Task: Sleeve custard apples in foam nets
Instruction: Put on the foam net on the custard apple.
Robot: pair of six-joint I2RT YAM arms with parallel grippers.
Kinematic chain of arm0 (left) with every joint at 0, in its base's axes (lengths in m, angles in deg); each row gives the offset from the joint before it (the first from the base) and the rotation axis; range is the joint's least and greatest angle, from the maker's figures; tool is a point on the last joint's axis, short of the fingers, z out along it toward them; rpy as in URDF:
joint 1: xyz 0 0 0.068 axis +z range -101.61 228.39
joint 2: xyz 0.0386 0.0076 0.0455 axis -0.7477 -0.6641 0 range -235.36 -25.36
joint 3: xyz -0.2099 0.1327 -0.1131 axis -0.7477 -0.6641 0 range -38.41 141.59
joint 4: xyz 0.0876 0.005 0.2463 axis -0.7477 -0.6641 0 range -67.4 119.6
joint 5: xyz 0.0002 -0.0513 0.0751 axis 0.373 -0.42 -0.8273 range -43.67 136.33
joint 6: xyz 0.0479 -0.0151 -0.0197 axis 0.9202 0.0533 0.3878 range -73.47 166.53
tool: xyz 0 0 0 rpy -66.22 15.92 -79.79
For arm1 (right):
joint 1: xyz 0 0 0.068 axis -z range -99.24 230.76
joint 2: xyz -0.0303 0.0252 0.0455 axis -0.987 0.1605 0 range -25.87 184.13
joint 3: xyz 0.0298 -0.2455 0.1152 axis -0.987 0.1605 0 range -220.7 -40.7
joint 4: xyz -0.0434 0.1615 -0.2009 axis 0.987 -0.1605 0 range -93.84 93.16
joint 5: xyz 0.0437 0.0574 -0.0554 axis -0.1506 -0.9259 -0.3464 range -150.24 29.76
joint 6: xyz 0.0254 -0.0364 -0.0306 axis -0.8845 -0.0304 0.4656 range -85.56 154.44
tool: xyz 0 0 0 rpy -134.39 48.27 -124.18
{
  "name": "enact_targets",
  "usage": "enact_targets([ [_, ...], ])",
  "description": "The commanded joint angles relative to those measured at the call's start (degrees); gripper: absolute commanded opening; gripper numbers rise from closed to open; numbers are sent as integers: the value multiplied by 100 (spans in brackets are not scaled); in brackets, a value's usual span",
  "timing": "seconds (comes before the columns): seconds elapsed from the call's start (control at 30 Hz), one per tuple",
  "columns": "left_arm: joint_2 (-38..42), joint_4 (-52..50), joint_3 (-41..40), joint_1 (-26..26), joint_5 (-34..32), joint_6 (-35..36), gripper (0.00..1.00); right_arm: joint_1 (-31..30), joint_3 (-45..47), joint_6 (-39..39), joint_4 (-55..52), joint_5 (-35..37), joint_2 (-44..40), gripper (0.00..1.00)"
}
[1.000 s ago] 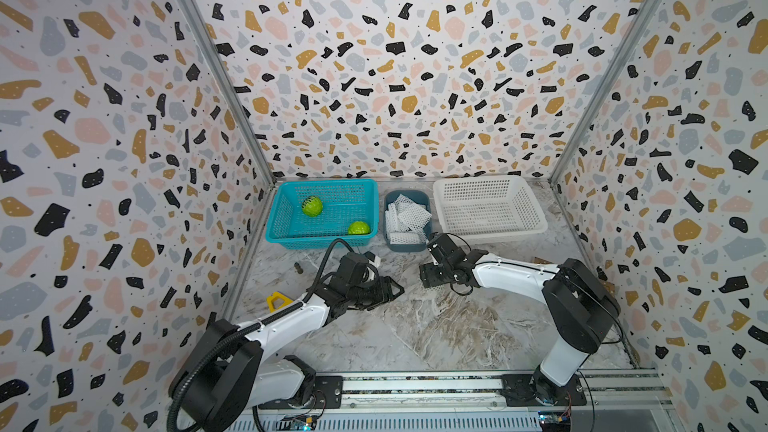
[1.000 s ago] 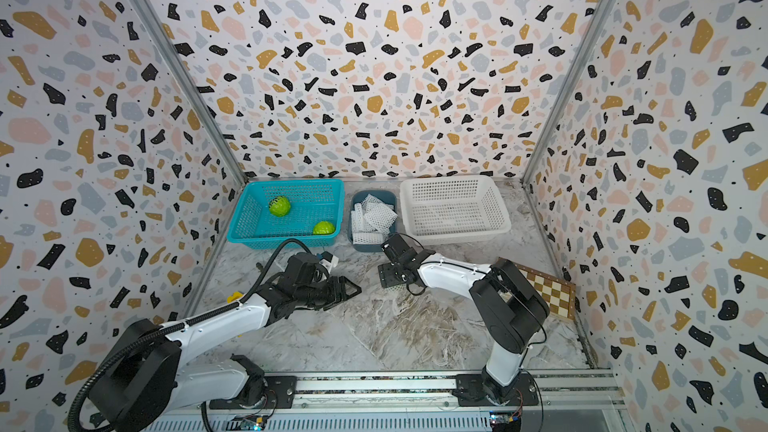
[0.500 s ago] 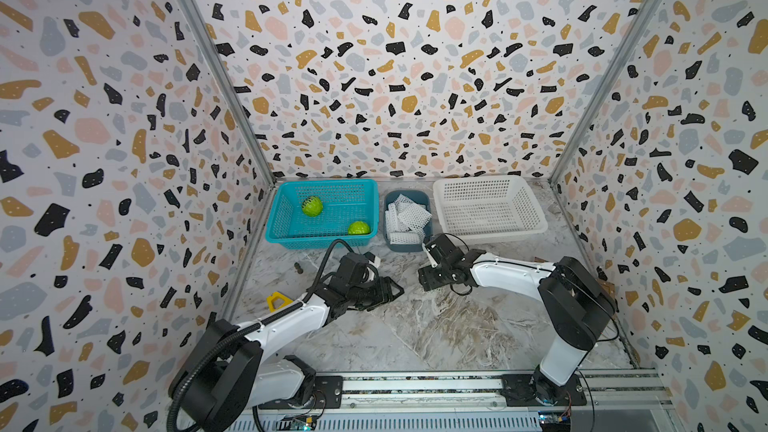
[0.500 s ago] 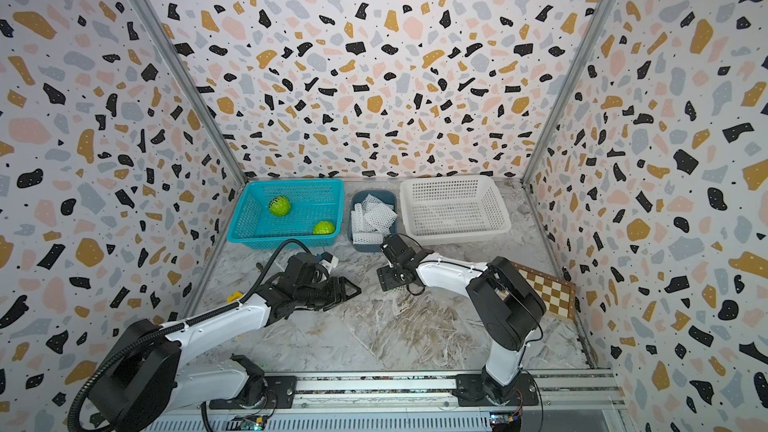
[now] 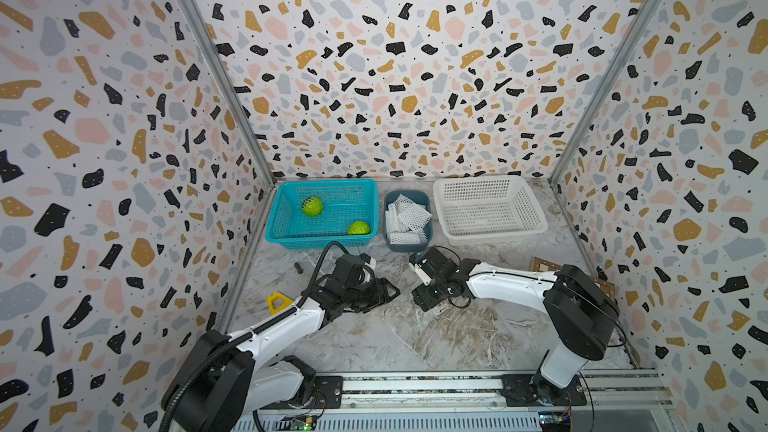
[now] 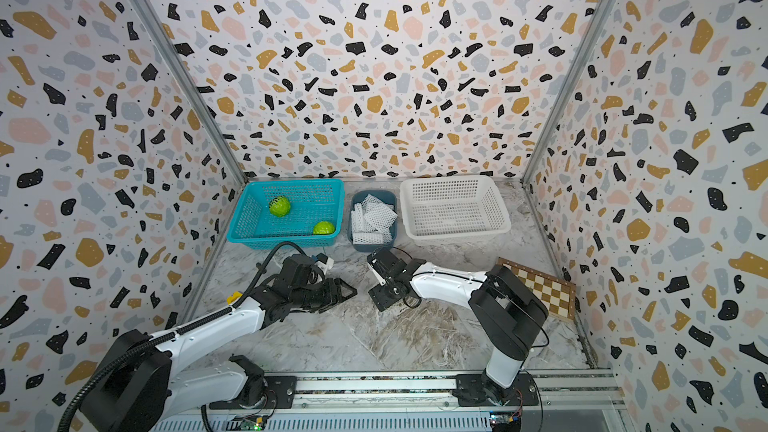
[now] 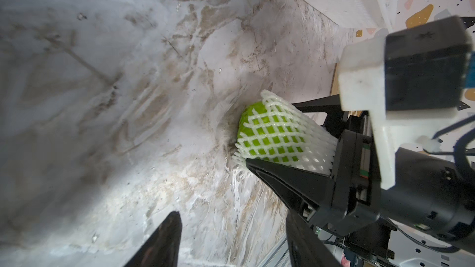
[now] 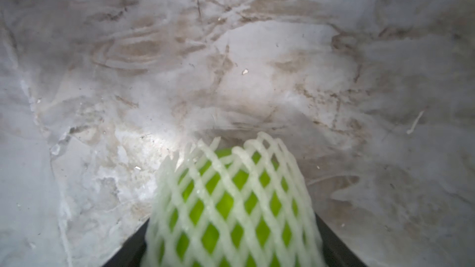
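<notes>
My right gripper [image 8: 231, 242] is shut on a custard apple [image 8: 226, 201], bright green and wrapped in a white foam net [image 8: 257, 165]. In the left wrist view the netted custard apple [image 7: 272, 134] sits between the right gripper's black fingers [image 7: 272, 175], its end against the marble floor. My left gripper [image 7: 231, 227] stands open and empty just beside it. In both top views the two grippers [image 5: 390, 290] [image 5: 417, 284] face each other mid-table, and the held fruit is hidden. Two bare custard apples [image 5: 312, 206] [image 5: 359, 228] lie in the blue basket [image 5: 320, 241]. More foam nets [image 5: 406, 218] fill a dark blue bin.
A white lattice basket [image 5: 494, 237] stands at the back right. A chessboard [image 6: 540, 288] lies by the right wall behind the right arm. A yellow piece [image 5: 277, 301] and a small dark object [image 5: 297, 268] sit near the left wall.
The right gripper has edged slightly toward the left gripper with the netted fruit. The left arm has not moved.
</notes>
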Motion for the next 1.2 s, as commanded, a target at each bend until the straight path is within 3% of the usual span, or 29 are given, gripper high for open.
enact_targets([
  [0.0, 45, 3, -68, 37, -42, 39, 63, -21, -54, 99, -439, 68, 150, 83],
  [0.13, 33, 35, -81, 39, -41, 30, 63, -24, -106, -49, -449, 116, -11, 93],
  [0.33, 59, 10, -78, 37, -46, 30, 64, -26, -201, -130, -592, 169, -371, 98],
  [0.67, 143, -97, -105, 38, -62, 54, 64, 10, -203, -433, -626, -268, -987, 100],
  [0.87, 117, -87, -96, 41, -53, 49, 64, 98, -69, -1165, -285, -524, -1139, 100],
  [1.17, 126, -38, -131, 38, -37, 14, 64, 181, 51, -1836, -243, 72, -1110, 99],
])
